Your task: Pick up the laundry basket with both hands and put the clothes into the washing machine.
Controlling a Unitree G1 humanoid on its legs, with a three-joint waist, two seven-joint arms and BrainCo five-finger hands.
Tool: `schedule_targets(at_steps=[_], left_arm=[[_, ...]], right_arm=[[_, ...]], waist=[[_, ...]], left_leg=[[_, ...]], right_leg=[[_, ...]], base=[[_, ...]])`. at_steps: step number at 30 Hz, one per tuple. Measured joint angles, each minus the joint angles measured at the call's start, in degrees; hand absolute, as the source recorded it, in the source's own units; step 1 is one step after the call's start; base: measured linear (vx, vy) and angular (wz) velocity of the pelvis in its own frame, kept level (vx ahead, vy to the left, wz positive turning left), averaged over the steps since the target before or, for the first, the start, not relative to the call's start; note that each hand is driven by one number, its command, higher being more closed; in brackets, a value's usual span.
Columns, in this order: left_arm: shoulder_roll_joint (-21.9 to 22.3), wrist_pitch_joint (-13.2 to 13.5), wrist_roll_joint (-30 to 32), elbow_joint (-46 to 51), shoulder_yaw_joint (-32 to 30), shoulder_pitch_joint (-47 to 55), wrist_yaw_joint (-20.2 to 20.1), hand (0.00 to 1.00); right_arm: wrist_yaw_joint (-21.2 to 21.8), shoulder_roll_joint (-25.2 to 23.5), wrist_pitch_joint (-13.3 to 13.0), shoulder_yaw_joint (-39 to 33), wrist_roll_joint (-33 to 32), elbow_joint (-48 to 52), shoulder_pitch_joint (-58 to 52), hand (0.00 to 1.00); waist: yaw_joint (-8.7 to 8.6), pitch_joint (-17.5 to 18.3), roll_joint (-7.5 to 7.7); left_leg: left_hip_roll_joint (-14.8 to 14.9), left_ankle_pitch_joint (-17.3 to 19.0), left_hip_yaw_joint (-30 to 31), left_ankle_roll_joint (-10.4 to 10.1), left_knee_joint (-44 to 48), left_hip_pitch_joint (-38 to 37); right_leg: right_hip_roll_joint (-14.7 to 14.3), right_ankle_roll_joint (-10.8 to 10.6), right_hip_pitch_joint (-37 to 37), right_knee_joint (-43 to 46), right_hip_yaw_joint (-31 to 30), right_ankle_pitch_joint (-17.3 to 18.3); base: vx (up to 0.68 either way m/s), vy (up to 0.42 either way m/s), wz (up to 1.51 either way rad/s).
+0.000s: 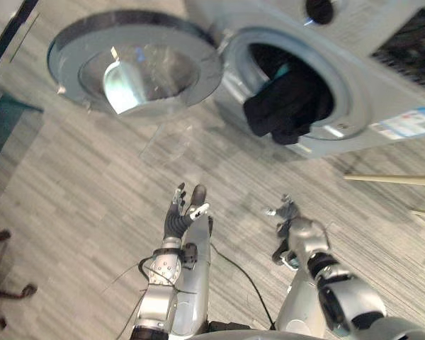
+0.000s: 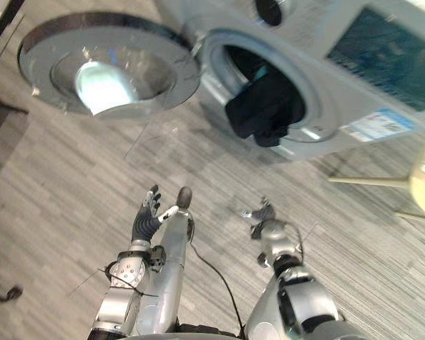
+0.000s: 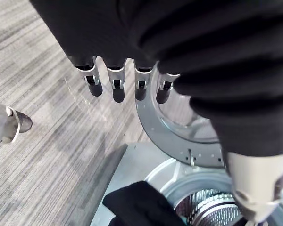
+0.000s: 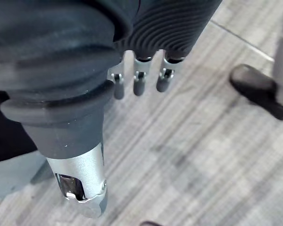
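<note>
Where the grey wood-grain floor [image 1: 78,191] runs up to the pale washing machine [image 1: 368,42], its round glass door [image 1: 134,64] stands swung wide to the robot's left. Dark clothes [image 1: 287,106] sit in the drum mouth, a fold drooping over the lower rim, with a teal cloth [image 1: 282,69] just behind. The left hand [image 1: 185,211] is raised above the planks, fingers straight and spread, holding nothing. The right hand [image 1: 289,214] hovers beside it, fingers loosely extended and empty. A pale wooden leg [image 1: 389,180] crosses the floor at the right, and the robot's own dark foot [image 4: 262,92] stands on the planks past the right hand's fingers
</note>
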State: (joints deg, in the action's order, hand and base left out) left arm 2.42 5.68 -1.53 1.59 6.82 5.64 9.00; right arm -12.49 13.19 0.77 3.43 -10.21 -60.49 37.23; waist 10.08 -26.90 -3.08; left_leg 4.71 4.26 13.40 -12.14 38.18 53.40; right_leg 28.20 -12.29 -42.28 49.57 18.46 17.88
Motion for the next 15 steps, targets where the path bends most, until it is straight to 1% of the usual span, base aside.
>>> schedule_targets(at_steps=[1,3,4,5,6,8,9,10,11,12,15], left_arm=[[0.4,0.6,-1.5,1.2,0.2,-0.7,0.3,0.00],[0.6,1.3,-3.8,2.5,1.3,-1.4,0.8,0.00],[0.6,1.4,-5.3,3.4,2.5,-2.0,1.0,0.00],[0.6,1.8,-6.5,3.8,3.9,-3.0,1.0,0.00],[0.6,1.8,-7.2,3.9,4.5,-3.4,1.0,0.00],[0.6,2.1,-10.3,5.5,5.7,-4.0,0.2,0.00],[0.6,2.3,-12.6,6.3,6.3,-4.2,-0.3,0.00],[0.5,2.3,-13.6,6.6,6.3,-4.3,-0.3,0.00],[0.5,2.3,-15.8,7.5,6.5,-4.3,-0.6,0.00],[0.5,2.4,-17.5,8.1,6.6,-4.3,-1.2,0.00],[0.3,2.4,-19.5,9.7,6.4,-4.2,-1.4,0.00]], right_arm=[[-0.1,1.5,0.1,0.0,-1.1,-0.1,2.6,0.00],[-0.3,4.0,0.0,0.9,-2.7,-0.5,5.3,0.00],[-0.7,5.9,-0.2,2.2,-3.9,-1.7,7.5,0.00],[-1.2,7.7,-0.2,2.5,-5.5,-2.9,8.5,0.00],[-1.2,8.7,-0.2,3.0,-6.3,-3.7,9.0,0.00],[-1.6,12.2,0.0,5.8,-9.7,-6.4,10.8,0.00],[-2.0,14.1,0.4,7.7,-11.4,-7.8,12.1,0.00],[-2.2,15.0,0.6,8.7,-12.1,-8.4,12.7,0.00],[-2.4,17.3,0.8,10.5,-13.1,-9.1,13.6,0.00],[-2.4,19.6,0.8,12.1,-14.2,-10.2,14.7,0.00],[-2.5,23.4,0.7,14.6,-16.2,-11.1,17.4,0.00]], waist=[[0.25,-0.8,-0.06],[0.33,-0.9,-0.06],[0.14,-1.0,-0.24],[0.20,-1.1,-0.49],[0.22,-1.2,-0.64],[0.42,-1.3,-0.91],[0.74,-1.4,-1.20],[0.89,-1.5,-1.24],[1.18,-1.5,-1.32],[1.54,-1.7,-1.72],[1.81,-1.7,-2.26]], left_leg=[[0.0,-0.2,-0.6,0.2,1.0,1.6],[-0.5,-0.6,-1.8,0.9,1.8,4.7],[-1.5,-0.9,-2.0,1.3,2.3,6.6],[-2.2,-1.5,-2.2,1.6,2.4,8.2],[-2.6,-1.9,-2.2,1.7,2.3,9.0],[-3.9,-2.8,-2.3,2.2,2.5,11.6],[-4.1,-3.1,-2.4,2.3,2.8,13.0],[-4.4,-3.2,-2.3,2.3,2.9,13.8],[-5.1,-3.8,-2.3,2.3,2.7,15.0],[-5.5,-4.2,-2.3,2.4,2.7,16.1],[-5.9,-5.3,-2.7,2.6,2.6,18.7]], right_leg=[[0.3,-0.3,-1.5,1.0,-0.5,0.2],[1.6,-1.1,-4.5,2.9,-1.2,0.8],[2.9,-1.8,-6.3,4.4,-1.4,1.5],[4.1,-1.8,-7.7,5.4,-1.3,1.7],[4.5,-1.9,-8.2,5.8,-1.2,1.7],[6.1,-2.1,-10.4,7.2,-1.1,2.0],[6.3,-2.3,-11.4,7.7,-1.2,2.1],[6.6,-2.3,-12.1,8.1,-1.2,2.2],[7.4,-2.2,-13.3,8.8,-1.3,2.4],[8.1,-2.2,-14.2,9.5,-1.1,2.7],[8.9,-2.4,-16.3,11.0,-1.2,3.3]], base=[[-0.05,0.024,0.07],[-0.06,0.017,0.21],[-0.03,0.000,0.41],[-0.02,0.000,0.46],[-0.01,0.001,0.42],[0.01,0.020,0.40],[0.02,0.036,0.30],[0.02,0.038,0.29],[0.03,0.051,0.32],[0.02,0.045,0.35],[0.02,0.046,0.27]])
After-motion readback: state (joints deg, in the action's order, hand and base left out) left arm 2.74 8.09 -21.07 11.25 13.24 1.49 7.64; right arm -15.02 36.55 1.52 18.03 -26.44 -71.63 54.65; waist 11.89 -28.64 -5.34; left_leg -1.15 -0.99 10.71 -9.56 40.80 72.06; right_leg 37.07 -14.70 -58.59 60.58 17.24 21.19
